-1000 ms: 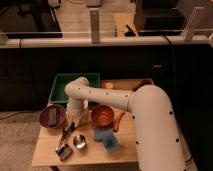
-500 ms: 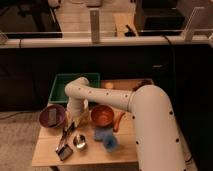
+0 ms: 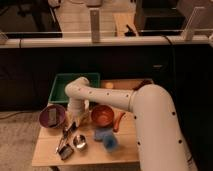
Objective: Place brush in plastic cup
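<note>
My arm [image 3: 116,98] sweeps in from the right, bends well behind the steel cup [image 3: 80,142] and drops its wrist straight down. The pincer [image 3: 70,131] hangs just behind and left of the steel cup, low over the table [image 3: 49,158]; I cannot tell whether it is spread or pressed together. The brush [image 3: 65,148] lies just left of the steel cup. The plastic cup [image 3: 107,141] stands near it on the right.

The robot's arm [image 3: 150,115] is creamy white, smooth and round like a fat tube. It is very thick far from the hand and gets thinner closer to it. A few small dark dots sit on the thin part. The gripper [image 3: 70,132] is pale and small, right under the round white wrist [image 3: 77,107], just over the table [image 3: 50,152].
</note>
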